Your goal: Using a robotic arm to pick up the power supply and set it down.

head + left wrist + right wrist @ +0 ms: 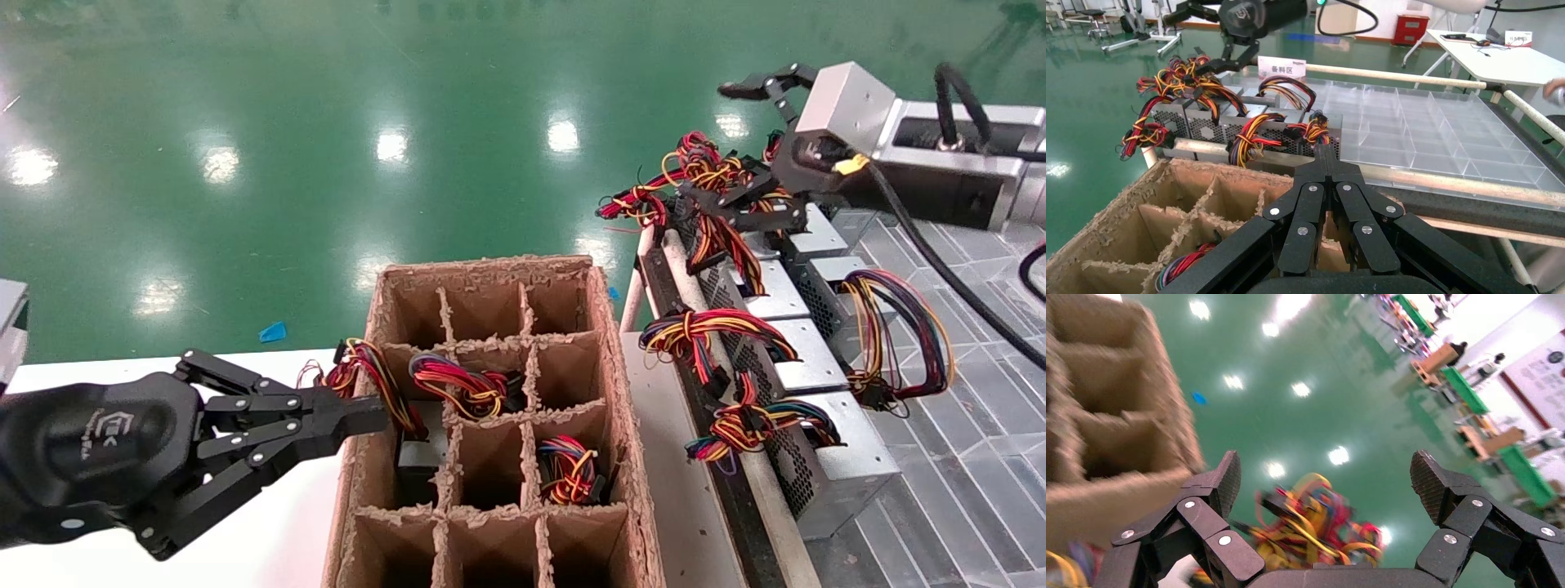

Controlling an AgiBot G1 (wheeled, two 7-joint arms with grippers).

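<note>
The robotic arm's right gripper [756,135] hangs with its fingers spread wide apart and empty over the far end of the rack [940,482] on the robot's right, where a row of grey units lies along the rack's near rail. The power supply [805,237] is the last unit at that far end, its red, orange and yellow wire bundle [703,175] spilling past the rack's far corner. It looks like a rigid, fairly heavy metal box with smooth flanks that could slip, while the wires are floppy and would swing or snag. The best hold seems to be across the two long sides of the case, not on the bundle. The left gripper [359,415] rests pinched together at the left edge of the cardboard divider box [621,384].
</note>
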